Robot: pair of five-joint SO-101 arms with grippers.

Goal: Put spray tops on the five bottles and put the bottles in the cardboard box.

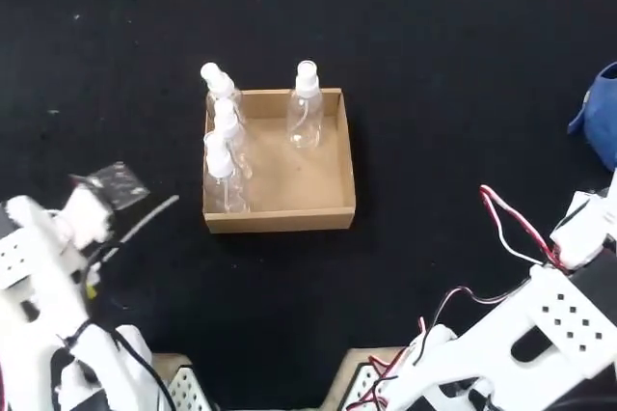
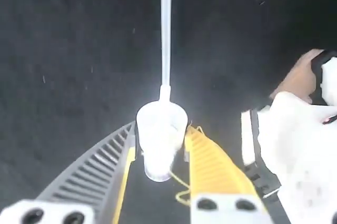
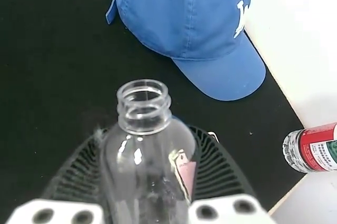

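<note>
At about 8 o'clock from the box, the left arm [image 1: 43, 266] sits low over the black tabletop [image 1: 434, 64]. The left hand [image 2: 160, 129] is closed narrowly on a white spray top [image 2: 159, 148], held between its two jaws. The top's thin tube [image 2: 166, 34] points straight out ahead of the hand, above the tabletop.

The cardboard box [image 1: 280, 221] lies near the middle of the tabletop. Four capped bottles stand upright in it. Three line its 9 o'clock wall, one at the 11 o'clock corner [image 1: 220, 97], one midway [image 1: 229, 131] and one near 7 o'clock [image 1: 223, 179] (those two overlap in the high view). The fourth [image 1: 306, 112] stands apart at 1 o'clock.

At about 4 o'clock from the box is the right arm [image 1: 540, 319]. The right hand [image 3: 152, 134] grips a clear open bottle [image 3: 145, 150] by the body, its bare threaded neck pointing out ahead of the jaws.

A blue cap [image 3: 189, 24] lies at the tabletop's 3 o'clock edge. At that edge, there is also a red-labelled bottle [image 3: 310, 148].
</note>
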